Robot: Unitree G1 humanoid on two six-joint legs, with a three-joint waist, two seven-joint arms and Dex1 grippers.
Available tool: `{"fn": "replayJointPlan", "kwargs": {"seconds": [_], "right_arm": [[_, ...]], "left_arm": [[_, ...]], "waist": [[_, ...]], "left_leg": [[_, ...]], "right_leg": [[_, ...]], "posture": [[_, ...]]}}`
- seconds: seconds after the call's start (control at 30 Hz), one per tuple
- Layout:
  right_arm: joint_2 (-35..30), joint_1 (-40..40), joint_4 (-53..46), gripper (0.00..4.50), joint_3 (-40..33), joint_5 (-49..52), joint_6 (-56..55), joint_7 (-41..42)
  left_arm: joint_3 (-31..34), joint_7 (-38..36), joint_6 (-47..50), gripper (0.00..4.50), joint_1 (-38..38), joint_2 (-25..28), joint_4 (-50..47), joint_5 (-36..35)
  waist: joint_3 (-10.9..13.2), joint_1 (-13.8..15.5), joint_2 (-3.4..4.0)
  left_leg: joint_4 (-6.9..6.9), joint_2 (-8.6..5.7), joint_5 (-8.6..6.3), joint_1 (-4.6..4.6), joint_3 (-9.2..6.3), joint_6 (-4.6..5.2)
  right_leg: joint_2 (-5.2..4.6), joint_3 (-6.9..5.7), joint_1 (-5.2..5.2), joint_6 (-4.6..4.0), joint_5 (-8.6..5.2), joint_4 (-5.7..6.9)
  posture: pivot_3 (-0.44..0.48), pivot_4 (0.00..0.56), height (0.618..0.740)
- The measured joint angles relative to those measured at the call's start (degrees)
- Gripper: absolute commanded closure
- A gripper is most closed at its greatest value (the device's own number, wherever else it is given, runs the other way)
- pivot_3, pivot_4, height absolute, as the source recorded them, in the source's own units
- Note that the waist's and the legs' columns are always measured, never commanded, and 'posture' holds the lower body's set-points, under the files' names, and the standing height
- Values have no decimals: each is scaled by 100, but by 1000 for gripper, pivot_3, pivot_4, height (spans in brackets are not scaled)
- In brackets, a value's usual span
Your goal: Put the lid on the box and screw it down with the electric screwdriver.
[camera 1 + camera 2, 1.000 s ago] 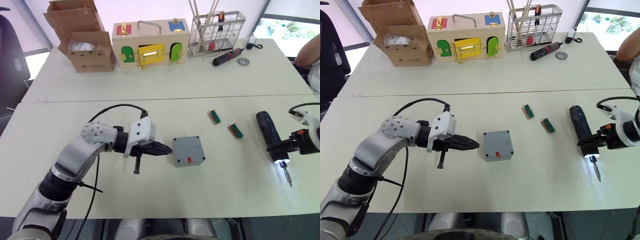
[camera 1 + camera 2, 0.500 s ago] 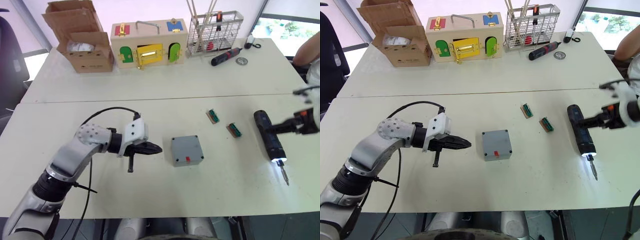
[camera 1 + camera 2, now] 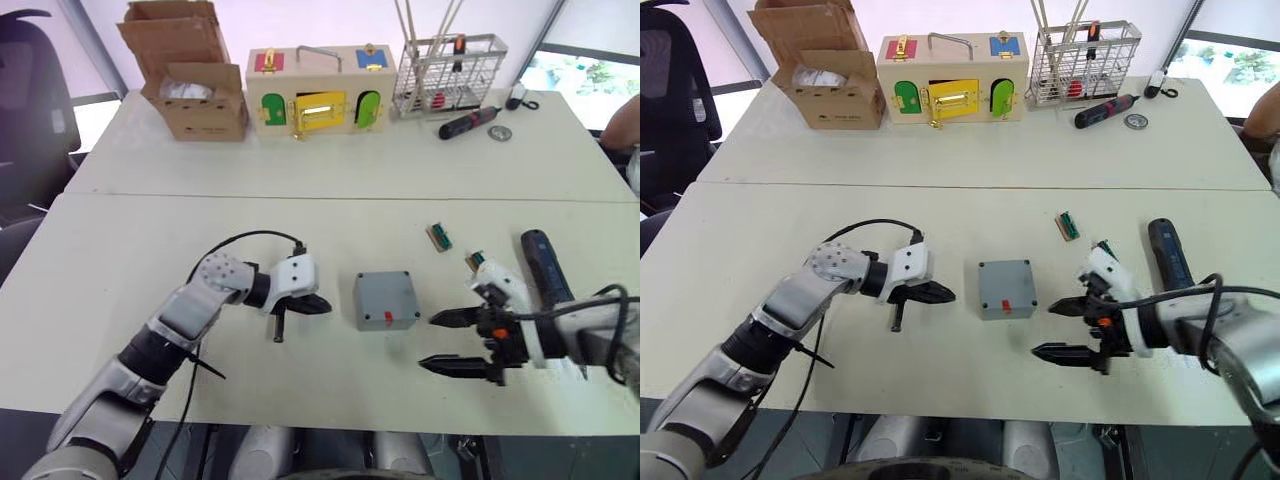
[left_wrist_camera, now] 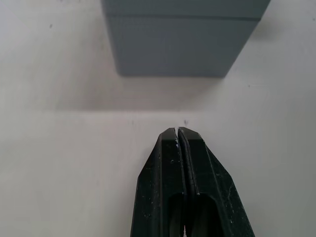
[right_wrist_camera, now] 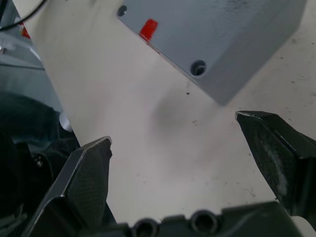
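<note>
The grey box (image 3: 387, 316) stands mid-table, a small red mark on its near side. The lid (image 3: 384, 289) lies flat on top of it, dark holes at its corners. My left gripper (image 3: 320, 305) is shut and empty, pointing at the box's left side from a short gap away; the left wrist view shows its tips (image 4: 177, 131) apart from the box (image 4: 183, 39). My right gripper (image 3: 428, 341) is open and empty, just right of and nearer than the box (image 5: 217, 34). The electric screwdriver (image 3: 543, 264) lies on the table beyond my right arm, its tip hidden.
Two small green connector pieces (image 3: 438, 237) (image 3: 474, 262) lie right of the box. At the back stand a cardboard box (image 3: 195, 85), a wooden box with coloured doors (image 3: 315, 95), a wire rack (image 3: 450, 70) and a red-and-black screwdriver (image 3: 470, 122). A person's arm (image 3: 625, 120) shows at the right edge.
My right gripper has left the electric screwdriver and swung left to the box's near right, standing open. The screwdriver lies on the table. The left gripper stays shut beside the box. The camera shifted.
</note>
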Motion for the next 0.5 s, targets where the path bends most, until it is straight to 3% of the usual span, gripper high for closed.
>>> {"fn": "replayJointPlan", "kwargs": {"seconds": [0.13, 0.33, 0.5], "right_arm": [[547, -147, -57, 16, 412, 12, 79, -658], [610, -269, -99, 16, 468, 132, 216, -1014], [913, -275, -350, 16, 641, 494, 456, -1230]], "left_arm": [[9, -88, -11, 4500, -204, -319, 279, -28], [87, -105, -278, 4500, -540, -686, 893, 3], [232, 295, -808, 4500, -962, -1193, 1802, 271]], "waist": [[-1, 14, -3], [-1, 13, -4], [1, 15, -8]], "left_leg": [[-4, 6, 2, -5, -4, -3], [-2, 4, 2, -6, -3, -3], [-2, 4, 1, -6, -3, -2]], "right_leg": [[5, -8, -10, 1, -1, 4], [4, -8, -6, 1, -1, 1], [5, -10, -7, 1, -1, 1]], "posture": [[0, 150, 737], [0, 150, 737], [0, 150, 737]]}}
